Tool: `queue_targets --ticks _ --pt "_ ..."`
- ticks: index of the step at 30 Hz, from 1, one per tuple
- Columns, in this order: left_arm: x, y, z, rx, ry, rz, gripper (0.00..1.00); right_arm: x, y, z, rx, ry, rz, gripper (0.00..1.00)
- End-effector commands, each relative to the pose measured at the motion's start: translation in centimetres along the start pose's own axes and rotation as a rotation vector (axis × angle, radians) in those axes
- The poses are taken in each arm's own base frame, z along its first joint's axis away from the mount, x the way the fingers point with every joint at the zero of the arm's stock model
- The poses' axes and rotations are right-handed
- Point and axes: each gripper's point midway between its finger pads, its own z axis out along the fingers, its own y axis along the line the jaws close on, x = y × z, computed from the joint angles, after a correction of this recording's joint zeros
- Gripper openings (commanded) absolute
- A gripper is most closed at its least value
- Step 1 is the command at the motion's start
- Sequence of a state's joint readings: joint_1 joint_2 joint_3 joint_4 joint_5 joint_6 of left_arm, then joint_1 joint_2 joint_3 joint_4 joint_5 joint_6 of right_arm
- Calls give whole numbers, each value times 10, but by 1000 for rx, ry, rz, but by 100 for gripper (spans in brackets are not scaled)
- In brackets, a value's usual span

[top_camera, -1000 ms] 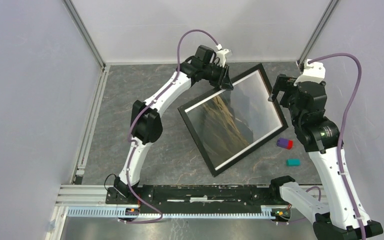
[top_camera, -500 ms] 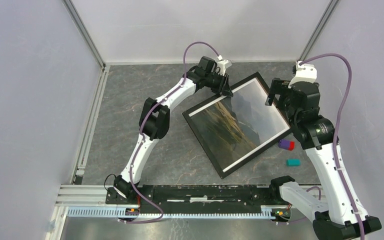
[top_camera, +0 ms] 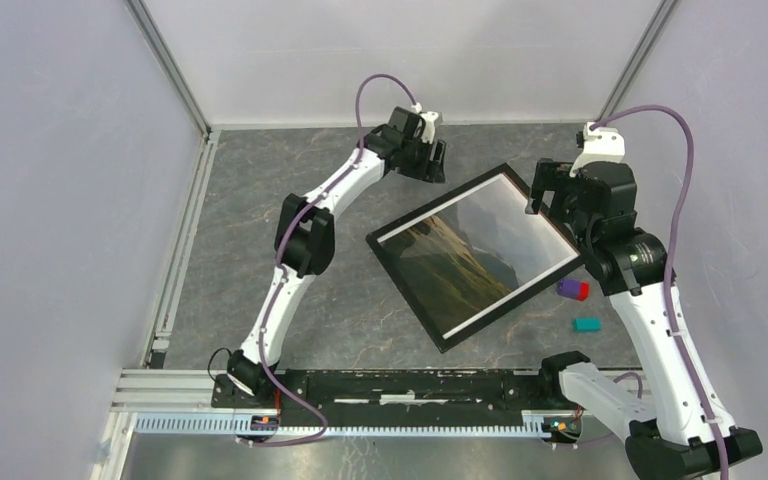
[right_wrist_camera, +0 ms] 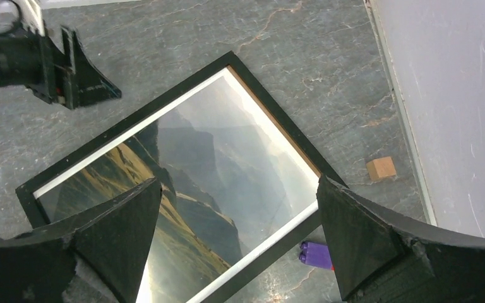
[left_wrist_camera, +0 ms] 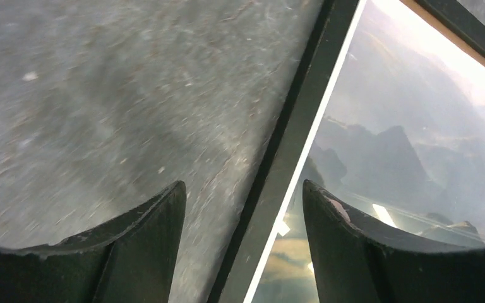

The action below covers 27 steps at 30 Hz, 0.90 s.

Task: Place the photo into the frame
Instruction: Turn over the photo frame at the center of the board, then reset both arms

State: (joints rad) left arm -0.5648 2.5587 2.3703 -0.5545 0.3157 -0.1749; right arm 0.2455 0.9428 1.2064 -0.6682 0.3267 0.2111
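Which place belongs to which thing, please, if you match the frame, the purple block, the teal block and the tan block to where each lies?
Things
1. frame
2. purple block
3. teal block
4. tan block

Places
A. between the frame and the right wall, seen only in the right wrist view
B. mid-table, with the photo showing inside it
C. of the three blocks, nearest the arm bases
D. just beside the frame's right corner in the top view

Pairs: 1-B, 2-D, 3-C, 4-A

The frame [left_wrist_camera: 284, 151] runs off the left wrist view.
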Motion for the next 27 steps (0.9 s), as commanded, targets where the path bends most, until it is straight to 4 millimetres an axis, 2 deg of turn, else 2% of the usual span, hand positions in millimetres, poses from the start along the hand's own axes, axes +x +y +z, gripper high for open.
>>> queue_targets --ticks 1,2,4,5,9,12,17,21,24,27 --pt "-85 -28 -111 -76 -187 32 75 -5 3 -13 -49 -17 -17 98" --pt "-87 -35 -125 -66 -196 14 78 -4 4 -15 -58 -10 -26 98" --pt "-99 -58 -168 -29 -253 -16 83 -3 5 -19 -77 -8 -44 98" --pt "-95 -64 -181 -17 -265 -44 86 -4 7 -22 -96 -15 -53 98" --pt "-97 -100 -264 52 -398 -75 97 -15 11 -42 -163 -69 -82 98" --pt "-94 -120 -328 72 -476 -40 100 -26 9 -58 -180 -116 -94 98" --pt "-76 -136 -419 27 -578 35 100 -48 4 -89 -204 -217 -101 98" --pt "-56 -141 -484 -21 -689 74 100 -67 -5 -117 -196 -310 -76 98" --pt "-43 -142 -527 -62 -792 99 100 -78 -10 -137 -198 -365 -58 98" --pt "-38 -135 -569 -139 -912 91 100 -86 -13 -154 -209 -424 -53 98"
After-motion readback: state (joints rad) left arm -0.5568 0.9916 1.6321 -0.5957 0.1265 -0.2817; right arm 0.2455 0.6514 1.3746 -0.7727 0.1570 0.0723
